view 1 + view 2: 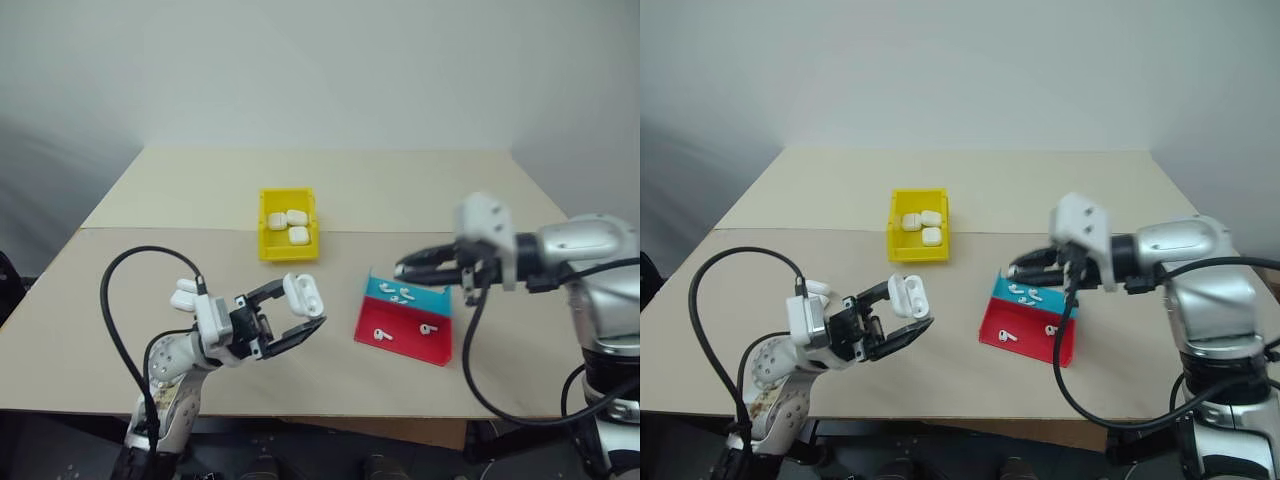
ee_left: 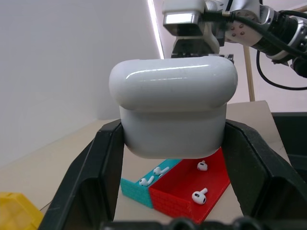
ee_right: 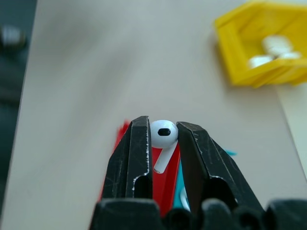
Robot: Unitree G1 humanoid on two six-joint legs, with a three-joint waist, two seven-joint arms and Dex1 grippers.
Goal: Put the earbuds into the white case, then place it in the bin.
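My left gripper (image 1: 302,308) is shut on a white case (image 2: 172,96), held above the table's front left with its lid looking hinged open (image 1: 301,291). My right gripper (image 3: 163,125) is shut on one white earbud (image 3: 162,135), pinched by its head with the stem hanging free. That gripper (image 1: 404,268) hovers above the tray, pointing toward the case. Several more earbuds (image 1: 401,295) lie in the tray. The yellow bin (image 1: 270,228) stands at mid-table beyond the left gripper, with three white cases (image 1: 288,224) in it.
The flat red and teal tray (image 1: 400,345) lies right of centre, tilted. More white cases (image 1: 183,294) rest on the table just left of the left gripper. Black cables loop from both wrists.
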